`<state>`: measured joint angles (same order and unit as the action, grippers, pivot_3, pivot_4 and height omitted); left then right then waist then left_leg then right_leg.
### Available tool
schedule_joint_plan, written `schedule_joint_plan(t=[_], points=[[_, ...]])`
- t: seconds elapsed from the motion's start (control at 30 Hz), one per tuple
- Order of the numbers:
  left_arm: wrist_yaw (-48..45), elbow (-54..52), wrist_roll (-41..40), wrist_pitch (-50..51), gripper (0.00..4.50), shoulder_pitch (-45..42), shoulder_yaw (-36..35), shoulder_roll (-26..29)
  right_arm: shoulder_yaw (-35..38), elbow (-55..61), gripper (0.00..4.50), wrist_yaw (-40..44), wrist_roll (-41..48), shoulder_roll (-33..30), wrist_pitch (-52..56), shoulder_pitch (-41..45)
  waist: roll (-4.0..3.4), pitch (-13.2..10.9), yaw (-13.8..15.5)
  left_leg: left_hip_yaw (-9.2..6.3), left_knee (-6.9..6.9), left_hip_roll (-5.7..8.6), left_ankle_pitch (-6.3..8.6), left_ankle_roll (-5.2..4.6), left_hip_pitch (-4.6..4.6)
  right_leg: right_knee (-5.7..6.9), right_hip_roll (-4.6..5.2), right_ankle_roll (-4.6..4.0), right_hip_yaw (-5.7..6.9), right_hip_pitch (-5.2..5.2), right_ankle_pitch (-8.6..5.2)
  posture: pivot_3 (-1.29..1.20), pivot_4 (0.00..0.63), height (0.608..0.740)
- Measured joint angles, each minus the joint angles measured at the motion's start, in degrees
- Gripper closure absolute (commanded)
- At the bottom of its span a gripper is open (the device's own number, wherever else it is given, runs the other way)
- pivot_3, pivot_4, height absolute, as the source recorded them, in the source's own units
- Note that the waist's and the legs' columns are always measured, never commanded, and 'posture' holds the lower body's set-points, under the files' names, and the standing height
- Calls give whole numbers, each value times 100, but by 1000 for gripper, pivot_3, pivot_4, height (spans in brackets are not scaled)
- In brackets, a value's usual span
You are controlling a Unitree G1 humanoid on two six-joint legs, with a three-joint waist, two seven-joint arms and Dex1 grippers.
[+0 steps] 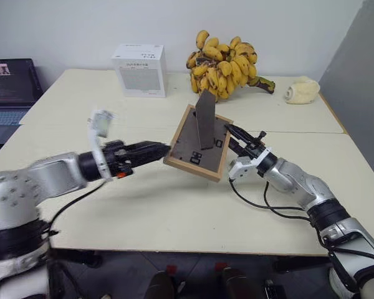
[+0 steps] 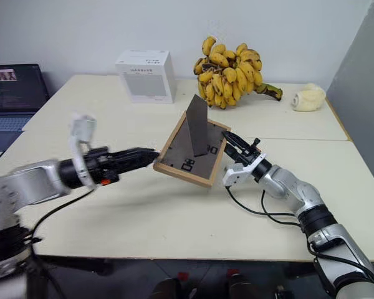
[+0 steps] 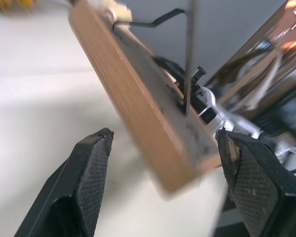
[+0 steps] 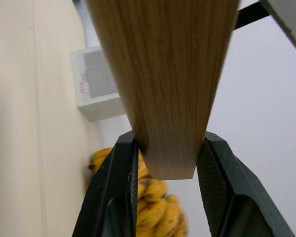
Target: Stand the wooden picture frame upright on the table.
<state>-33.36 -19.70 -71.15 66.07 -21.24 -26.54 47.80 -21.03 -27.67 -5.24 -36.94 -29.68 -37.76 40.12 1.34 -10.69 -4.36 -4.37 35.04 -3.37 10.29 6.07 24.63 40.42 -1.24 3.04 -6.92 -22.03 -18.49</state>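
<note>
The wooden picture frame [image 1: 188, 151] hangs tilted above the table [image 1: 174, 205], its dark back panel facing me and its fold-out stand [image 1: 206, 121] sticking up. My right gripper [image 1: 232, 133] is shut on the frame's right edge; the right wrist view shows both fingers pressed against the light wood [image 4: 163, 74]. At the frame's left edge, my left gripper [image 1: 161, 149] stands open. In the left wrist view its fingers [image 3: 91, 173] are spread wide, with the frame's corner [image 3: 138, 98] between them and a gap on each side.
At the back of the table stand a white box [image 1: 140, 70], a big bunch of bananas [image 1: 224, 62] and a cream-coloured lump [image 1: 301, 90]. A laptop [image 1: 9, 87] sits off the table's far left. A seam crosses the tabletop.
</note>
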Motion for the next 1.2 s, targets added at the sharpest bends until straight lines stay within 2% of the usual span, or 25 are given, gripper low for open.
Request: schedule_joint_plan(t=[0.13, 0.2, 0.33, 0.57, 0.8, 0.9, 1.2], points=[[-847, -537, 581, -672, 921, 1291, -624, 271, 160, -48, 2963, 1740, 1811, 467, 546, 20, 0, -1, -37, -3, -1, -5, 1, -2, -12, 0, -2, -2, 4, 15, -1, 0, 150, 740], [-1128, -803, 957, -1013, 921, 2070, -958, 273, 249, 203, 2963, 2971, 3088, 732, 1347, -30, -1, -1, -41, -7, -3, -9, 2, -3, -27, -1, -3, -12, 9, 31, -7, 0, 150, 740], [-1243, -1159, 1446, -1440, 921, 2859, -1256, 233, 241, 1007, 2963, 4460, 4501, 914, 2696, -212, -2, -2, 12, -15, -6, -11, 3, -3, -31, -2, -3, -24, 20, 37, -16, 0, 150, 740], [-1215, -1584, 1761, -1814, 921, 3569, -1456, 5, 224, 2101, 2963, 6181, 6203, 908, 5102, -527, -1, -2, 92, -14, -9, -14, 3, -3, -32, -6, -6, -25, 22, 35, -29, 0, 150, 740], [-1040, -1654, 1572, -1796, 921, 3579, -1670, 6, 535, 1866, 2963, 6494, 6734, 1236, 6015, -602, 0, -1, 87, -3, -16, -24, 4, -3, -52, -6, -15, -18, 16, 36, -43, 0, 150, 740], [-873, -1620, 1283, -1732, 921, 3379, -1721, 72, 630, 1692, 2963, 6467, 6674, 1422, 5943, -629, 1, 0, 64, 3, -20, -32, 5, -2, -61, -6, -24, -18, 9, 38, -44, 0, 150, 740], [-833, -1347, 1072, -1622, 921, 2943, -1687, 472, 791, 1222, 2963, 6443, 6435, 1560, 5358, -927, 3, 4, -65, 8, -32, -41, 6, -2, -92, -5, -37, -22, 1, 58, -51, 0, 150, 740]])
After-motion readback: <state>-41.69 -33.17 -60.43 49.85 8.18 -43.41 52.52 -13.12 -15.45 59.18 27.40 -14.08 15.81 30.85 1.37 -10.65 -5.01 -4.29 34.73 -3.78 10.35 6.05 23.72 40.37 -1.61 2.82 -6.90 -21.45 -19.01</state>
